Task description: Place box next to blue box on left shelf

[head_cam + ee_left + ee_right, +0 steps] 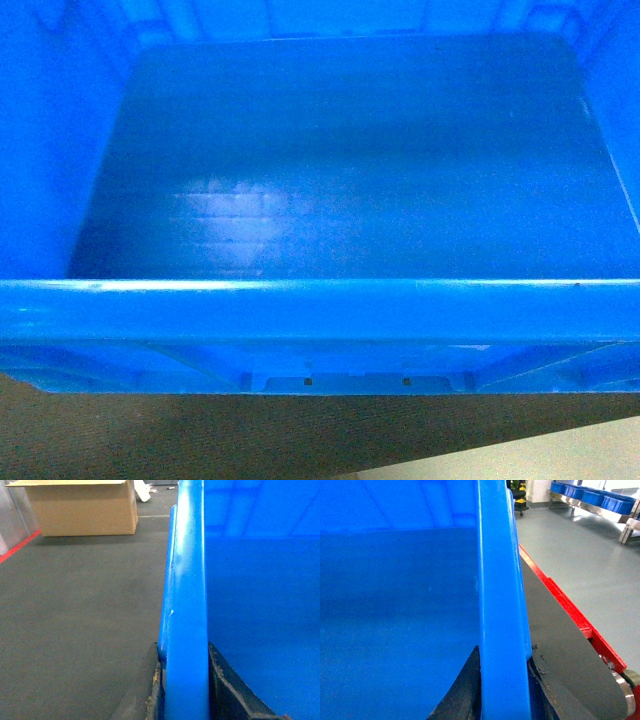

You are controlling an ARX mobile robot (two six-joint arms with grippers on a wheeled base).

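Blue rim of the box (pixel 320 310) runs across the whole head view, very close; beyond it the empty floor of the box with a faint grid. One box in hand, nothing inside it.

Left gripper (pixel 184 690): dark pads on both sides of the left wall rim, pressed against it, one pad outside, one inside. Right gripper (pixel 505 690): same arrangement on the right wall rim, pinching it. So the box hangs between the two arms, carried in front of the robot above a dark conveyor belt.

Left shelf: not seen in any view. Blue box it must sit beside: also not visible from here. My reading is that the carry is under way and the placing has not begun.

For the carry, as I judge it:
- keep both pinches level so the box does not twist between the arms;
- move both arms together, same height, same pace; a thin rim grip may slip if one side leads;
- the box blocks much of the forward view, so approach the shelf slowly;
- set the base fully on the rollers before releasing, since wheels may let it roll.

Counts: one cardboard carton (pixel 82 507) far off on the left side; one red conveyor frame edge near it; one red frame (pixel 570 615) low on the right; several blue bins (pixel 592 495) on a distant rack, number unclear.
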